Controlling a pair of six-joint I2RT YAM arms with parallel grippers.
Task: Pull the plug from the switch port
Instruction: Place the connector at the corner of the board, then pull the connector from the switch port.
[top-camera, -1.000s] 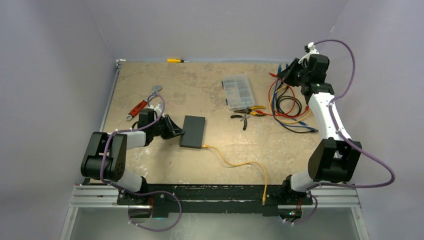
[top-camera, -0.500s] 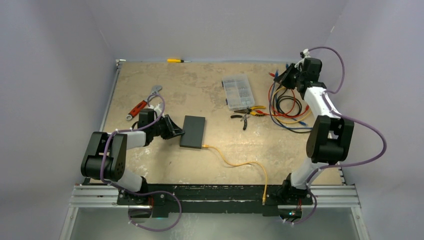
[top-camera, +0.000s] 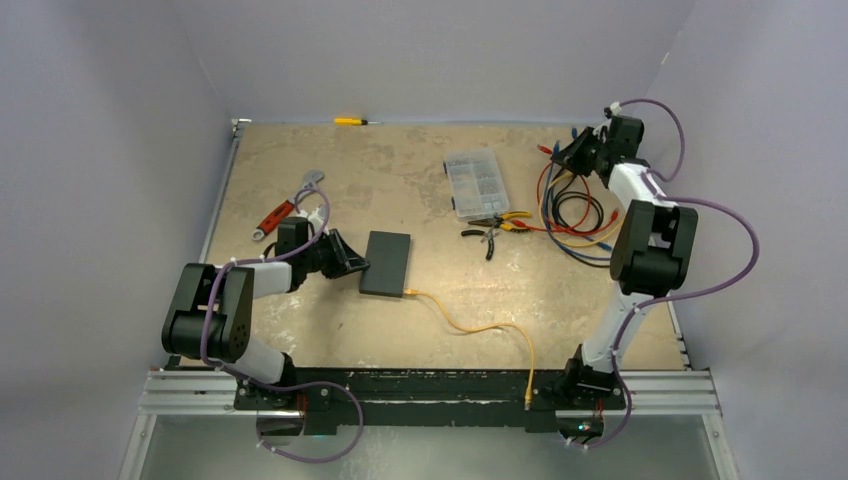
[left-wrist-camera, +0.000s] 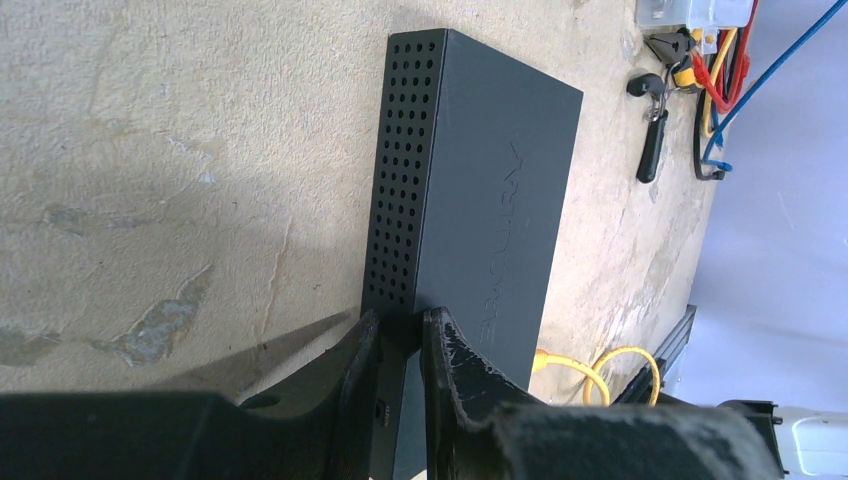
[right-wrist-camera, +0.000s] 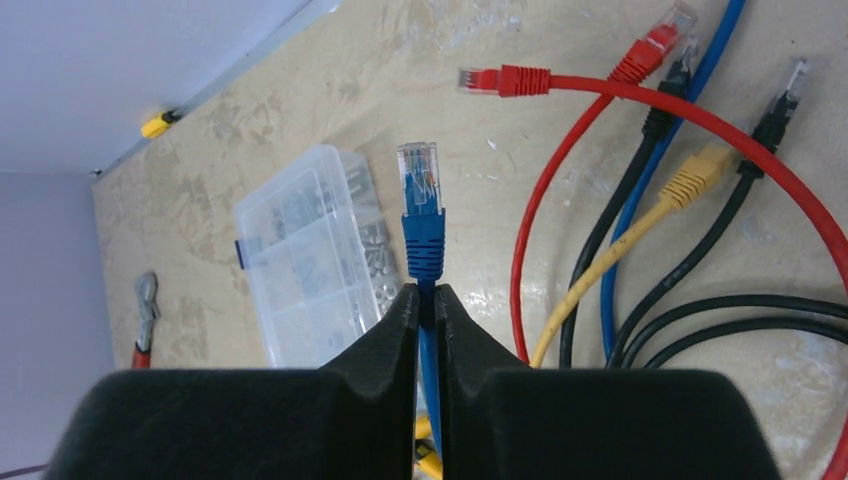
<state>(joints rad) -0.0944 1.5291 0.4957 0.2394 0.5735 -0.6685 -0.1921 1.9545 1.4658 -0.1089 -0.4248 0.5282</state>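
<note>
Embossed, illegible lettering (left-wrist-camera: 503, 240) on the switch (left-wrist-camera: 470, 120)

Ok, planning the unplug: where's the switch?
Top view, left of centre: the switch, left gripper clamped on its left edge, yellow cable in its near edge.

A clear plastic compartment organiser box (top-camera: 475, 184) lies on the beige speckled tabletop (top-camera: 400, 165). Right of it sprawls a tangle of red, black, yellow and blue cables (top-camera: 575, 212), among them a blue network cable (right-wrist-camera: 421, 240) with a clear plug. Near the box's front edge lie yellow-handled pliers (top-camera: 512, 217) and black-handled pliers (top-camera: 484, 239). Well to its left is a red-handled wrench (top-camera: 278, 213). Behind it and to the left is a yellow-handled screwdriver (top-camera: 353, 121).
</note>
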